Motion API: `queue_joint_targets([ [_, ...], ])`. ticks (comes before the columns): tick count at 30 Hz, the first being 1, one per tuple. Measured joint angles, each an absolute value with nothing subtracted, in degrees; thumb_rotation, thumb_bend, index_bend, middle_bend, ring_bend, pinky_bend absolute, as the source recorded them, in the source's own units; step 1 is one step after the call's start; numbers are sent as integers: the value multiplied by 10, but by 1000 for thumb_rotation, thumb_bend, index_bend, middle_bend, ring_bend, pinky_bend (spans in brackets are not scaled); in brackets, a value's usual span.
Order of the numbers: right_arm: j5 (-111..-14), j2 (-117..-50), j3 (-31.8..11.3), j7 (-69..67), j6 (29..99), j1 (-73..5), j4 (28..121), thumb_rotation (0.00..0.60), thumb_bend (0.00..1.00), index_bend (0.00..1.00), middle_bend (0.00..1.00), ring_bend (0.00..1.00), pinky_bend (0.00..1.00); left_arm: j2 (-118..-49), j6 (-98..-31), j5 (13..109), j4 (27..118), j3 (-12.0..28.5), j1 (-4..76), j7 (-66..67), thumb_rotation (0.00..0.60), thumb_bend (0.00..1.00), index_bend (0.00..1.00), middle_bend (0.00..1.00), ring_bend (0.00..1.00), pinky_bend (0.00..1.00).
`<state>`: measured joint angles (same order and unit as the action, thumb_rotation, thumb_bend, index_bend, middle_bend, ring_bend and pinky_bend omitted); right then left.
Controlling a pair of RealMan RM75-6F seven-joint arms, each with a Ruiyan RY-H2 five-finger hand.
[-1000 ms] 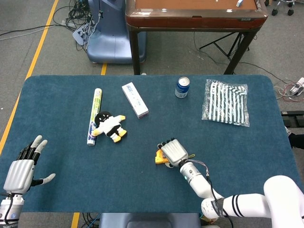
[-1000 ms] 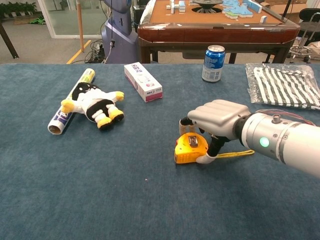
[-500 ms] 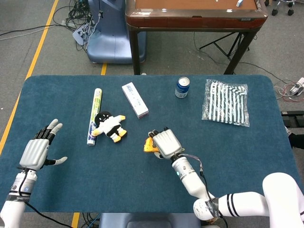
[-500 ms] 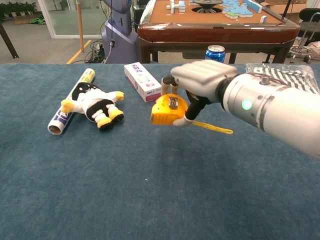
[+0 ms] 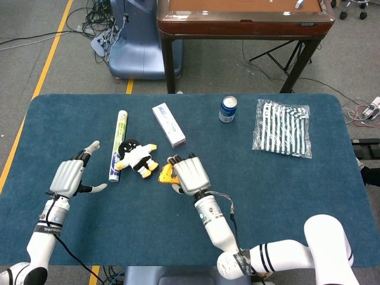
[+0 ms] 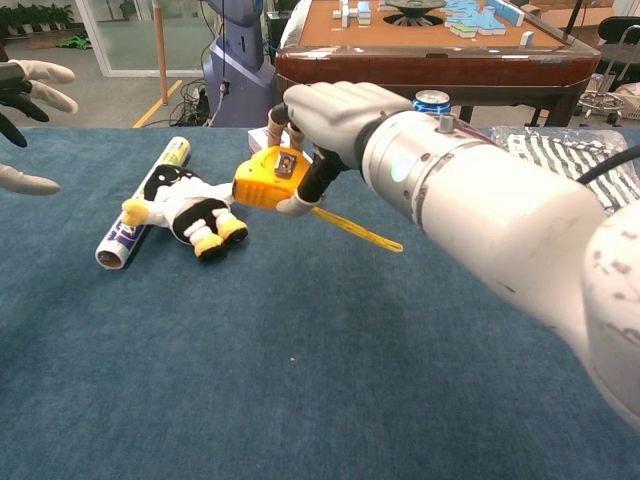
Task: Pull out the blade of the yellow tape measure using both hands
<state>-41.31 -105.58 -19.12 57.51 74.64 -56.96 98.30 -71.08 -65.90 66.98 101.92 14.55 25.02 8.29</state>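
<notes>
1. Since a second ago the yellow tape measure (image 6: 268, 178) has been lifted off the blue table (image 5: 285, 190) and carried to the robot's left; it is now held in the air by the right hand (image 6: 335, 115), just beside the plush toy (image 5: 138, 158)
2. The left hand (image 5: 70, 177) has been brought in from the table's near-left corner toward the middle; its fingers are spread wide and nothing is held
3. The fingers of the right hand are closed around the tape measure's case
4. A clear bag (image 5: 284, 127) with striped cloth inside is seen at the far right, near a blue can (image 5: 228, 109)
5. In the chest view a thin yellow strip (image 6: 358, 230) is seen trailing from the case, down and to the right; the long axis is thus slanted, with the case uppermost
</notes>
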Motion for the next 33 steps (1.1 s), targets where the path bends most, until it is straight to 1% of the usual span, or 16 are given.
queue_joint_targets([
  [5,-403,-1080,-205,586,762,-585,973,600,543,610,635,525,318,-721,-658,648,1033,150,261,86,600,48,0,41,6,142],
  [9,-400,-1095,-212,588,767,-594,963,600,543,611,635,525,318,-729,-658,641,1034,150,268,89,600,48,0,0,0,68],
  [17,-393,-1121,-227,588,770,-611,942,600,543,616,635,527,318,-750,-662,631,1030,147,280,99,600,48,0,0,0,66],
  [33,-404,-1157,-238,583,774,-630,905,600,543,620,640,532,318,-773,-669,615,1048,150,298,104,600,48,0,0,0,66],
])
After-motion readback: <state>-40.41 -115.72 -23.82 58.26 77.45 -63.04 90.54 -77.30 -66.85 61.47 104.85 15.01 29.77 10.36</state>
